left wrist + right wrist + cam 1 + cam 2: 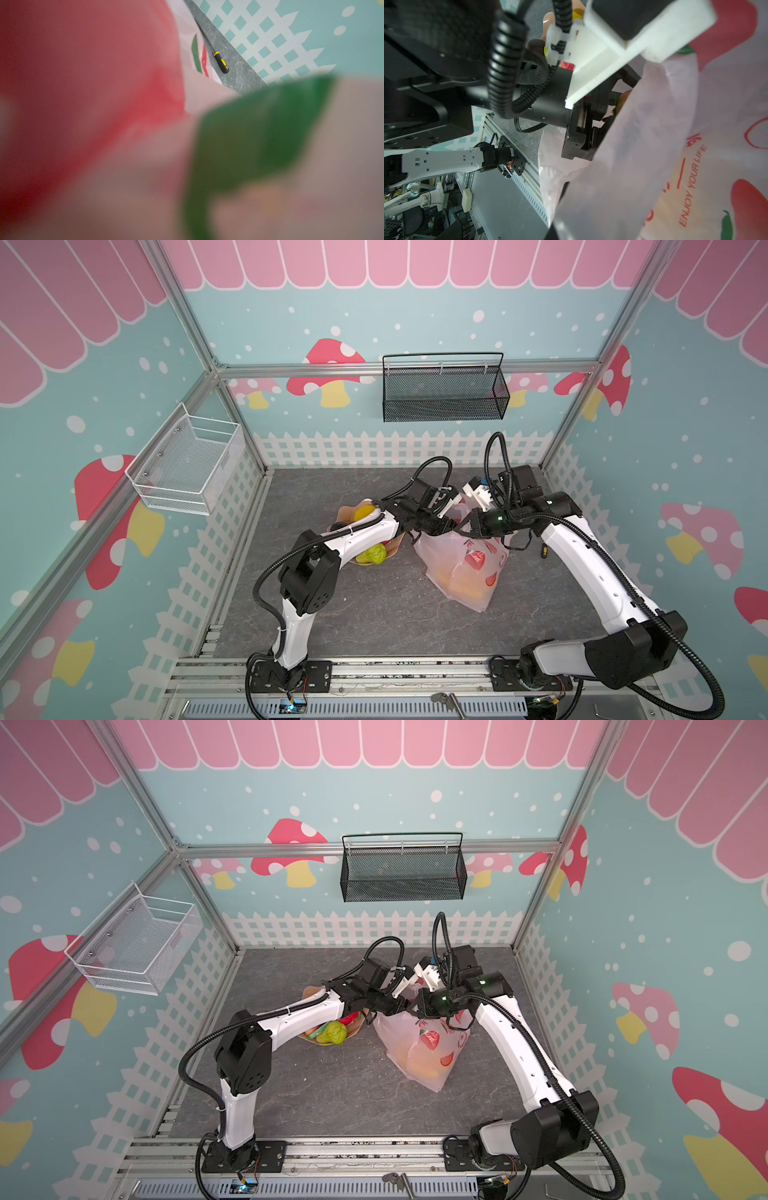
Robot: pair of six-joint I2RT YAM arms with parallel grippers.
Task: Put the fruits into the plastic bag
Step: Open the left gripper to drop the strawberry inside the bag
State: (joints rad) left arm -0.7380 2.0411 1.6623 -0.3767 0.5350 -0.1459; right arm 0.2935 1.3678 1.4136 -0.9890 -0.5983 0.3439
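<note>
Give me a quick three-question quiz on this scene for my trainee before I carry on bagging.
1. True or false: the yellow-green pear lies on the tan dish.
2. What lies on the table beside the right arm? A screwdriver; B spoon; C banana.
3. Which gripper is shut on the rim of the plastic bag?
Key: 1 true; 2 A; 3 the right gripper.
</note>
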